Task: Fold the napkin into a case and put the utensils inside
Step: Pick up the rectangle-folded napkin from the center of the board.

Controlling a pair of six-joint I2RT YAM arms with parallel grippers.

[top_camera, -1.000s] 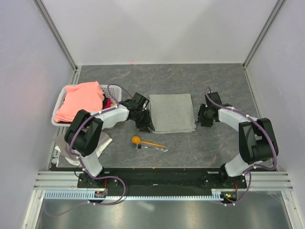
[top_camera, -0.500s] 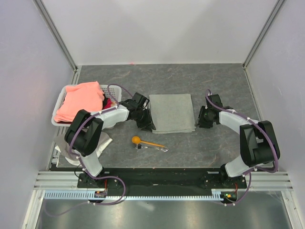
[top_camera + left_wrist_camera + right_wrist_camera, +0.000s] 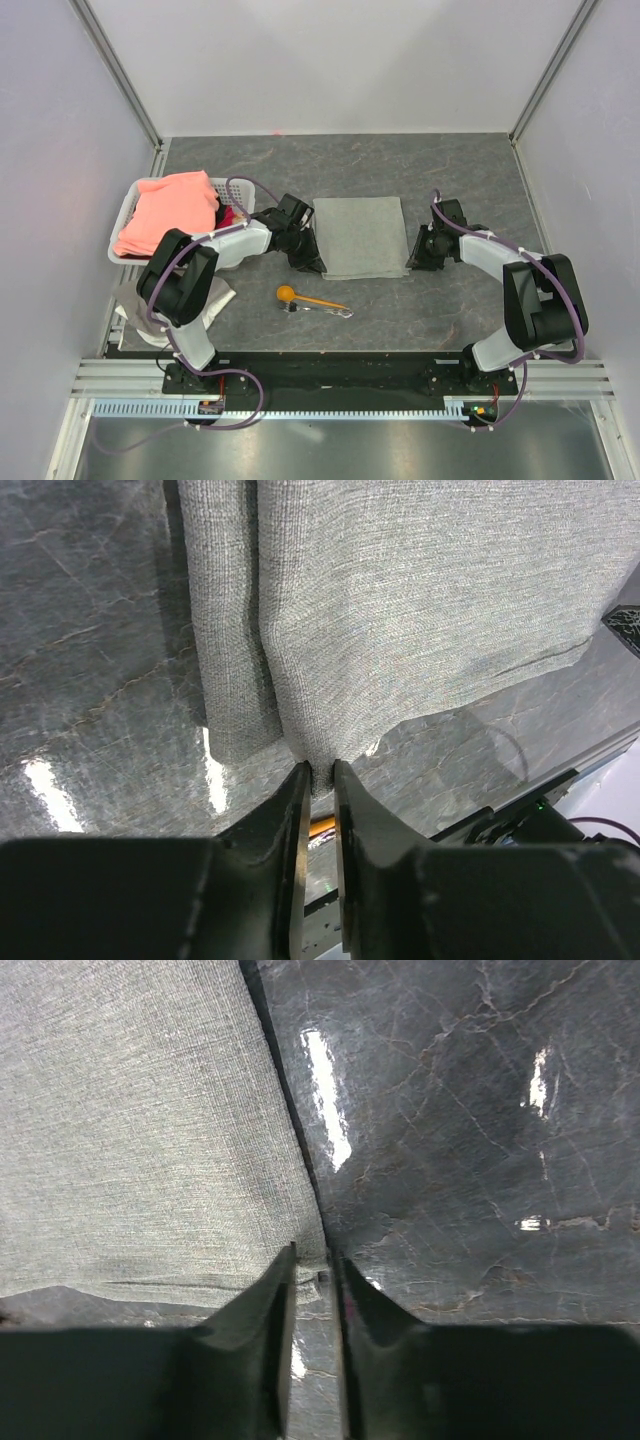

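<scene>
**Q:** Where is the napkin?

**A:** Seen from overhead, the light grey napkin [image 3: 362,237] lies flat in the middle of the dark marbled worktop [image 3: 460,170]. It looks roughly square. The left wrist view shows a fold along its left side, with one layer over another.

**Q:** Where are the grippers relative to it?

**A:** The left gripper [image 3: 311,265] is at the napkin's 7 o'clock corner. The right gripper [image 3: 411,259] is at its 5 o'clock corner.

**Q:** Are they holding it?

**A:** Yes. In the left wrist view, the left gripper [image 3: 318,785] has its jaws drawn nearly together. The folded corner of the cloth runs into the narrow gap, so it is clenched on the napkin. In the right wrist view, the right gripper [image 3: 313,1272] pinches the other near corner in the same way. The cloth's near edge there is slightly raised, with shadow beneath it.

**Q:** And the utensils?

**A:** The orange plastic spoon [image 3: 300,296] and the metal fork [image 3: 336,311] lie just beside each other on the worktop. They are at 7 o'clock from the napkin and apart from it. The spoon's bowl points towards 9 o'clock.

**Q:** Anything else?

**A:** At 9 o'clock a white plastic basket [image 3: 126,205] holds a salmon-pink cloth [image 3: 170,208]. A whitish-grey rag [image 3: 218,298] lies at 8 o'clock.
</scene>
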